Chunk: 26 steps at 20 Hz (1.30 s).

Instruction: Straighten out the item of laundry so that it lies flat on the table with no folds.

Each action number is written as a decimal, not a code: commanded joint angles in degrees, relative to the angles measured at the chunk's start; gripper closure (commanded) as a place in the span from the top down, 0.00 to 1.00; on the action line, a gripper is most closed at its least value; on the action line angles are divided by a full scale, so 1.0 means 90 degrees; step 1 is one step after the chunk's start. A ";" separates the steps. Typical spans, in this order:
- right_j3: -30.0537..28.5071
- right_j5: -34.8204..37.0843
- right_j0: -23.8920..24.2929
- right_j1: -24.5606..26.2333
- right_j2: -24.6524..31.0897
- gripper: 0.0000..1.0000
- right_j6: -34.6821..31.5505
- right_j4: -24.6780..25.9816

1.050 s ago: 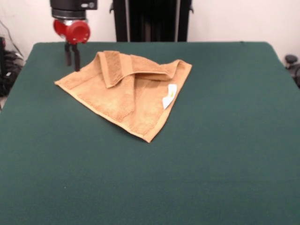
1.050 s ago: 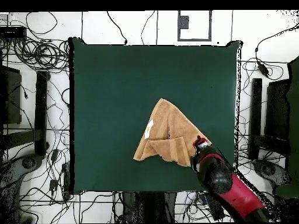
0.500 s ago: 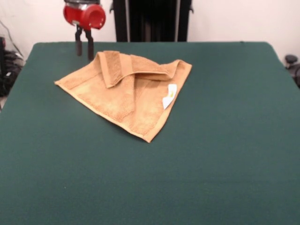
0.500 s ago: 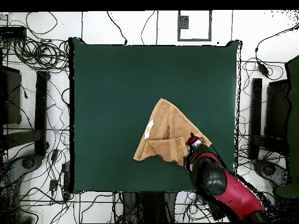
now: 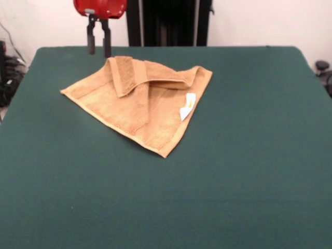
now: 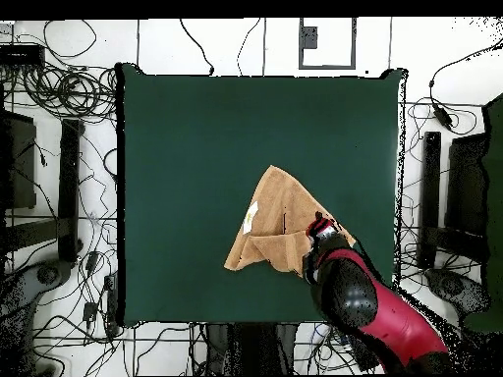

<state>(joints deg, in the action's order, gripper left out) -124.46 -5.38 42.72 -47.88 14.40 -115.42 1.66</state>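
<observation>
While the hand (image 5: pixel 98 45) hangs with its two fingers (image 5: pixel 91 43) a little apart and empty, the folded towel (image 5: pixel 141 100) lies just below it on the counter (image 5: pixel 249 155).

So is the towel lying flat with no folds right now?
No, the towel is folded over itself on the table, with a banded flap doubled across its far edge.

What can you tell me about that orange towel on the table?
The towel is a small tan-orange piece of terry cloth lying on the dark green table. It is not flat: one end is folded over the rest, making a rough triangle with a raised ridge along the fold. Woven bands run near its edges, and a small white tag shows. The gripper hangs open just above its far corner, not holding it.
</observation>
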 commanded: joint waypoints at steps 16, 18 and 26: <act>-0.0130 0.1174 0.0778 0.1302 0.2094 1.00 -0.0799 -0.0246; -0.0015 0.1255 0.0850 0.1525 0.2168 1.00 -0.0664 -0.0189; 0.0624 0.3037 0.0703 0.1475 0.1865 1.00 0.0012 -0.0261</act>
<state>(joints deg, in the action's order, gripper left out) -123.69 7.41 51.53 -36.60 26.59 -115.42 1.65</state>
